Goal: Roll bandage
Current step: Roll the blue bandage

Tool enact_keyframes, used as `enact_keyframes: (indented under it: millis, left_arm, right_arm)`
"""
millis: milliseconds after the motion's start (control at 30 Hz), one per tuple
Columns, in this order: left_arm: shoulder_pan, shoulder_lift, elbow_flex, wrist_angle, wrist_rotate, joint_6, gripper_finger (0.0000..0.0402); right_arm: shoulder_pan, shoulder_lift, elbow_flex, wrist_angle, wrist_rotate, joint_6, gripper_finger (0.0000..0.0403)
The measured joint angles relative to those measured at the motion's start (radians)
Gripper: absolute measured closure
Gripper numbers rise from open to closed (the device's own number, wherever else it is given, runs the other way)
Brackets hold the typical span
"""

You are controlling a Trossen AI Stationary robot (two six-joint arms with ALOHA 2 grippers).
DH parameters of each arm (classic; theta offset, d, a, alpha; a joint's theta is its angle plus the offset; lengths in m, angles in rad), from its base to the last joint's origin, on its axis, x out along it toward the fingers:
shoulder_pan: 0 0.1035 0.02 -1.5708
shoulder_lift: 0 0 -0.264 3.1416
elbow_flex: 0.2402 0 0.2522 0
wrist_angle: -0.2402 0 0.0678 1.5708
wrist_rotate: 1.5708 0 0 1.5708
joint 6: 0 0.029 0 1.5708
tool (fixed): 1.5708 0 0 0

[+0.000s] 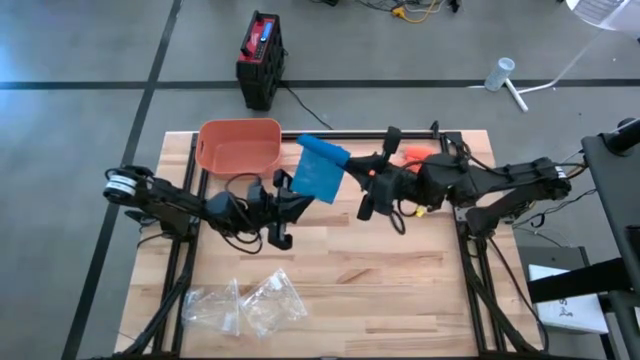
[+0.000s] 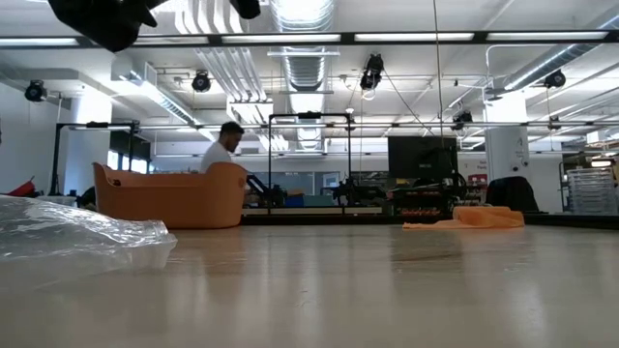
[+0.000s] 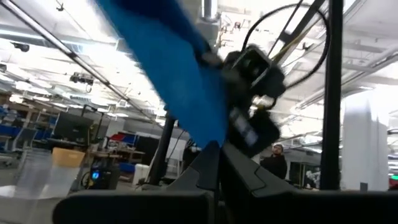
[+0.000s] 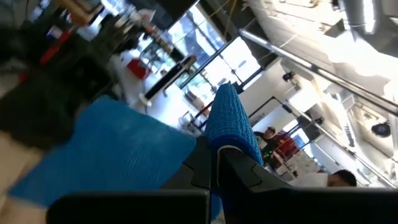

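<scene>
A blue bandage (image 1: 320,170) hangs in the air above the table's far middle, between my two grippers. One end is rolled into a thick ribbed roll (image 4: 229,118); the rest is a flat strip (image 4: 118,155). My left gripper (image 1: 296,196) is shut on the strip from the left. My right gripper (image 1: 354,168) is shut on the rolled end from the right. In the left wrist view the strip (image 3: 174,68) rises slanting away from my left gripper (image 3: 214,152), with the right arm behind it. My left gripper pinches the flat strip's free end (image 3: 210,134) between its two fingers, which slant upward from the table's left. The strip is lifted clear of the table and runs up toward the right gripper. My right gripper pinches the rolled end (image 4: 231,138) between its two fingers, coming about level from the table's right. The roll is clear of the table, and the flat strip spreads away from it toward the left gripper.
An orange basin (image 1: 238,145) stands at the table's far left, close behind the left gripper. An orange cloth (image 1: 415,152) lies at the far right. Clear plastic bags (image 1: 245,305) lie near the front left. The wooden table (image 1: 400,290) is bare at the front right.
</scene>
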Motion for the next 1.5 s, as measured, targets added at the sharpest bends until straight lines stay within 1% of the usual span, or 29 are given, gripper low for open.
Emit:
enact_keyframes:
  millis: [167,333,500,667,767,1033,1100,1267,1400,1500]
  left_arm:
    - [-0.026,-0.028,0.0,0.01,0.035,0.011,0.0401]
    - [-0.048,-0.051,0.0,0.019,0.036,0.046,0.0401]
    - [-0.066,-0.058,0.017,0.014,0.046,0.073,0.0401]
    - [-0.071,-0.062,0.067,-0.062,0.062,0.095,0.0401]
    - [-0.08,-0.077,0.09,-0.093,0.086,0.113,0.0401]
    - [-0.081,-0.097,0.125,-0.114,0.079,0.156,0.0401]
    - [-0.075,-0.097,0.136,-0.125,0.067,0.177,0.0401]
    - [-0.069,-0.112,0.148,-0.148,-0.032,0.275,0.0401]
    - [-0.053,-0.132,0.15,-0.193,-0.051,0.287,0.0401]
    - [-0.041,-0.132,0.152,-0.225,-0.054,0.284,0.0401]
  right_arm:
    - [0.0,-0.001,-0.031,-0.026,0.003,-0.047,0.04]
    - [0.0,0.005,-0.037,-0.027,0.05,-0.061,0.04]
    - [-0.004,0.005,-0.039,-0.028,0.051,-0.061,0.04]
    - [-0.004,0.005,-0.044,-0.046,0.052,-0.06,0.04]
    - [-0.004,0.006,-0.044,-0.077,0.053,-0.029,0.04]
    - [-0.003,0.011,-0.046,-0.147,0.049,0.038,0.04]
    - [-0.003,0.015,-0.048,-0.161,0.029,0.074,0.04]
    - [-0.002,0.02,-0.048,-0.239,-0.102,0.216,0.04]
    - [0.003,0.02,-0.048,-0.279,-0.191,0.323,0.04]
    - [0.004,0.02,-0.048,-0.285,-0.247,0.368,0.04]
